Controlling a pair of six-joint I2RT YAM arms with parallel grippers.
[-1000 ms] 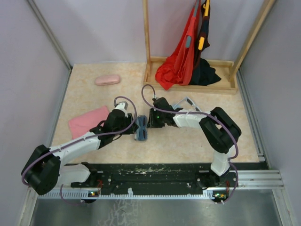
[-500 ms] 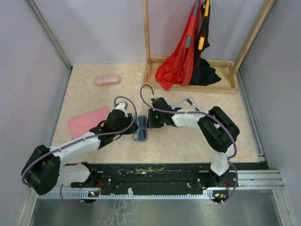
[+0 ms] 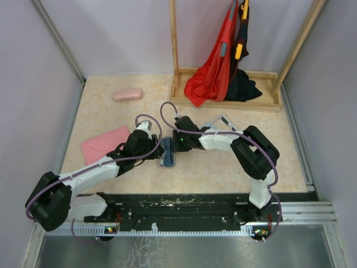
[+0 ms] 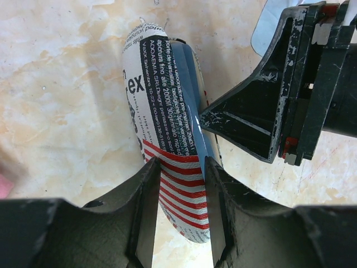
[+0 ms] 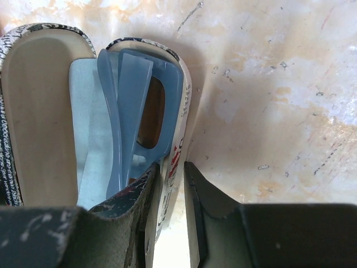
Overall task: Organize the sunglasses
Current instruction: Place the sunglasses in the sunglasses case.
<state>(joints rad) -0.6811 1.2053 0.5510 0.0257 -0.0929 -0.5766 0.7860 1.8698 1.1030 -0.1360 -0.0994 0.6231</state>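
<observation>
Your left hand is clamped across the flag-printed case, mid-frame in the top view, and your right hand pinches its open rim. The chunky-framed sunglasses lie folded inside, with the lid not yet shut. The thin-framed sunglasses lie loose on the desk right of centre, and the pink case sits upper left, so I judge about half remains.

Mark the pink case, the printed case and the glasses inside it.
pink case (image 3: 127,95), top view, middle of its top
printed case (image 4: 159,111), left wrist view, lettered shell
glasses (image 5: 131,95), right wrist view, folded blue arm
</observation>
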